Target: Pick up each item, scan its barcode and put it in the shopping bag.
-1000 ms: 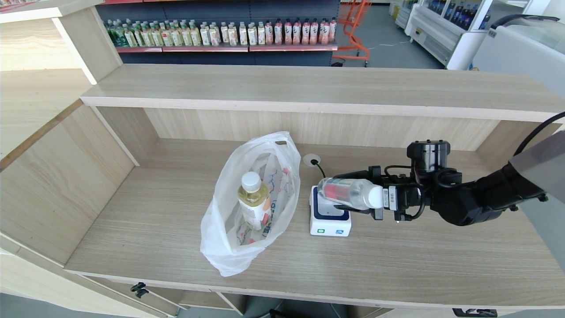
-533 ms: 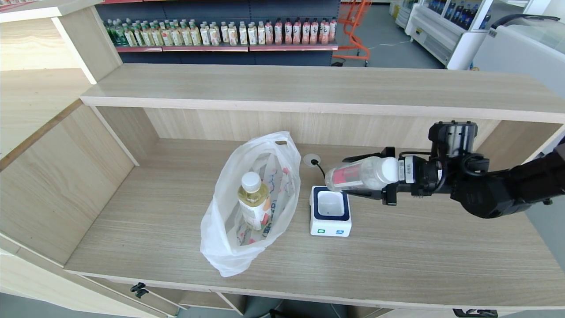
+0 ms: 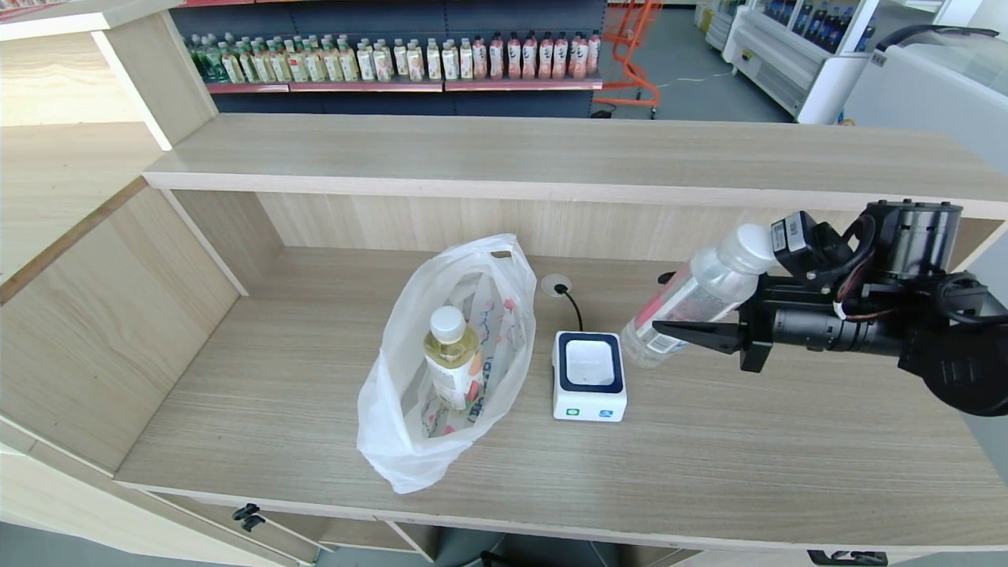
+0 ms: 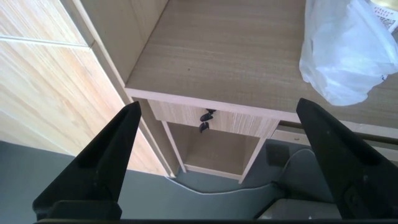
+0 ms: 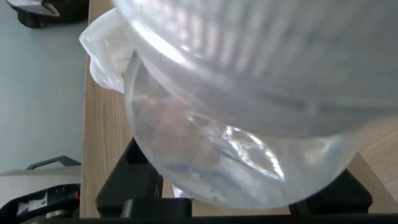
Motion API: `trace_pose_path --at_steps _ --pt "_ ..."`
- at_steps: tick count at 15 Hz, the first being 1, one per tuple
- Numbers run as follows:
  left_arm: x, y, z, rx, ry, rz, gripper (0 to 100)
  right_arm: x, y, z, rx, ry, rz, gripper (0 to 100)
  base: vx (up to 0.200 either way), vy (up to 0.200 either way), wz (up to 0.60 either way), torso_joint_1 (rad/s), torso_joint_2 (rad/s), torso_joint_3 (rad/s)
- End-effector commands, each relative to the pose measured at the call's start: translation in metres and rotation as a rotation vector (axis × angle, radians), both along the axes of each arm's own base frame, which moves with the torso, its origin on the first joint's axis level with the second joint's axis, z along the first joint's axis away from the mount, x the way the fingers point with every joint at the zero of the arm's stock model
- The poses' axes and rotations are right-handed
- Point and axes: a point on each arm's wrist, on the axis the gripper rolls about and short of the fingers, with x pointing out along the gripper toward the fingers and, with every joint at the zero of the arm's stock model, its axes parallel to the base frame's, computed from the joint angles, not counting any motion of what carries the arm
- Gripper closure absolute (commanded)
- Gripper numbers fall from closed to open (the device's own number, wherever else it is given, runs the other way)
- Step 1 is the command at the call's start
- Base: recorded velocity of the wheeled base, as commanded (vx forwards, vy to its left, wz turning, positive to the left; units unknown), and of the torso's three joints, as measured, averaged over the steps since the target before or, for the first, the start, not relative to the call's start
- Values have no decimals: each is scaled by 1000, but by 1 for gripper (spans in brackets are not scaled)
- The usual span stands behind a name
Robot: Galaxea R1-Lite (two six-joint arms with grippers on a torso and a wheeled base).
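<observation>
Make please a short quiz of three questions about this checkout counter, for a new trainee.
1. True or false: the right pincer holds a clear bottle, tilted, beside the scanner.
2. What stands in the shopping bag? A) a white-capped bottle B) a can C) a box
3. Fill in: the left pincer is ____ (open or shut).
Key: 1 true; 2 A; 3 open.
</observation>
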Motion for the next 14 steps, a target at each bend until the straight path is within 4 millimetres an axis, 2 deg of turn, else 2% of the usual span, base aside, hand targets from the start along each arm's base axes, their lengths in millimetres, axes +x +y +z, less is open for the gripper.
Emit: trace_pose_path --at_steps 1,4,8,12,14 --pt "0 0 0 0 0 0 0 -1 -1 3 6 16 -43 100 0 0 0 0 0 0" --pt "0 0 0 -2 1 0 0 4 2 12 74 107 -208 100 0 0 0 0 0 0" --pt "0 0 0 -3 1 1 0 7 12 15 164 176 -264 100 0 0 0 0 0 0" --pt "0 0 0 -9 -1 1 0 8 32 16 257 316 -309 100 0 200 0 -1 1 6" --pt "0 0 0 -5 -1 1 0 22 43 9 269 340 -349 100 0 0 0 0 0 0"
